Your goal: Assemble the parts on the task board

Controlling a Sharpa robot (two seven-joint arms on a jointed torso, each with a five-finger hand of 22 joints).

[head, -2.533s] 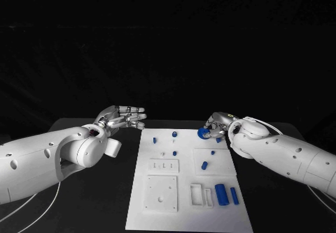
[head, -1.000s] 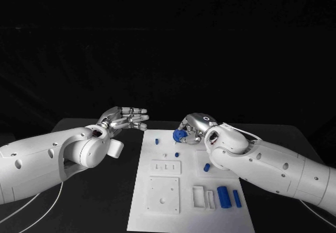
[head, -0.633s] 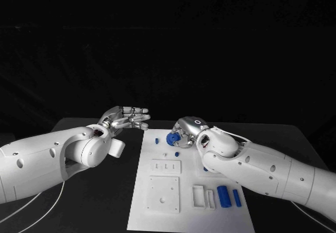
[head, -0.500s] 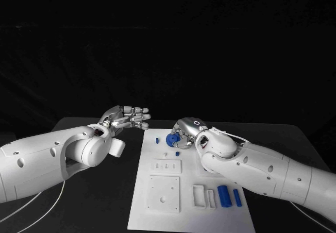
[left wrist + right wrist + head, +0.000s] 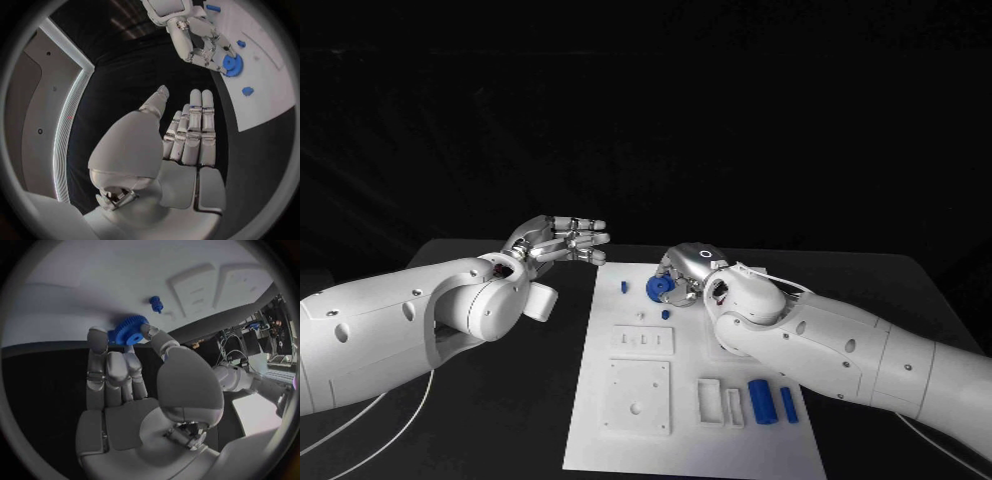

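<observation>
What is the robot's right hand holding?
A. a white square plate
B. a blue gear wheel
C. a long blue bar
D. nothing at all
B. In the right wrist view the right hand pinches a blue gear with teeth round its edge between its fingertips, over the white task board; the left wrist view shows the same gear held in that hand.
</observation>
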